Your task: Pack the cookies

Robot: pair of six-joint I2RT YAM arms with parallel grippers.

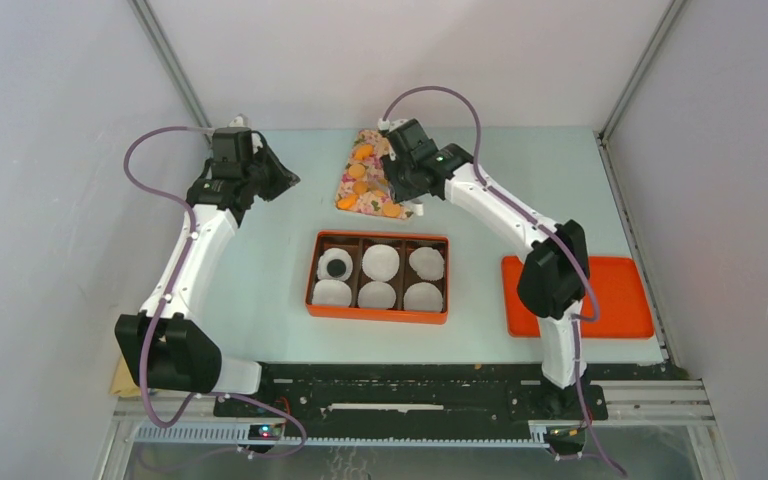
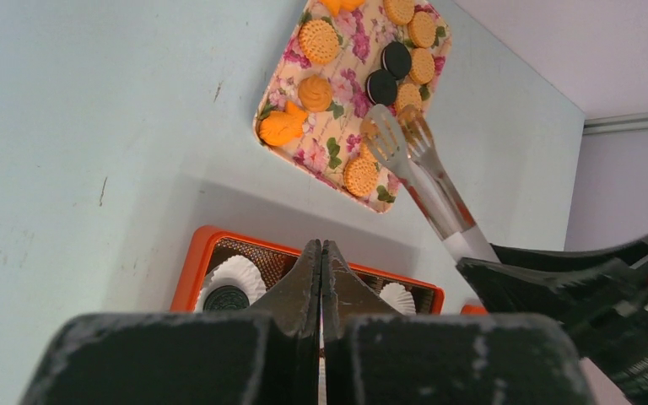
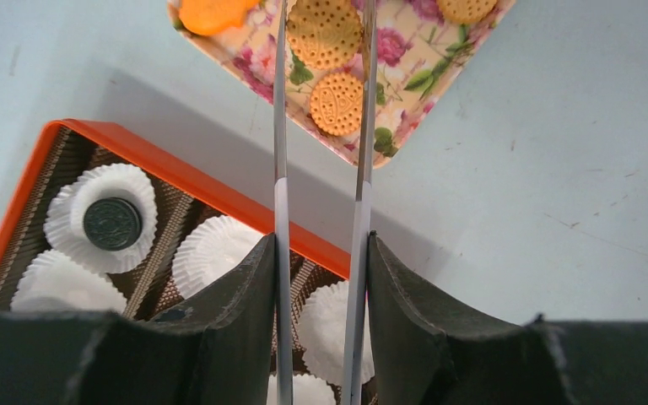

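Right gripper (image 3: 321, 253) holds tongs (image 3: 280, 126) over the cookies (image 2: 318, 40)

Its jaws stand partway apart, pressing on the two arms of the tongs. The tips hang over tan cookies near the flowered tray's (image 3: 405, 67) near corner; whether they touch is unclear. The left gripper (image 2: 321, 253) is pressed closed on nothing, above bare table (image 1: 260, 260) left of that tray. One black cookie (image 3: 112, 224) lies in a paper cup (image 3: 211, 253) in the orange box's (image 3: 177, 169) far-left compartment, its embossing too blurred to read. A strip of bare table separates tray corner and box rim. An orange lid (image 1: 620, 300) lies right of the box.
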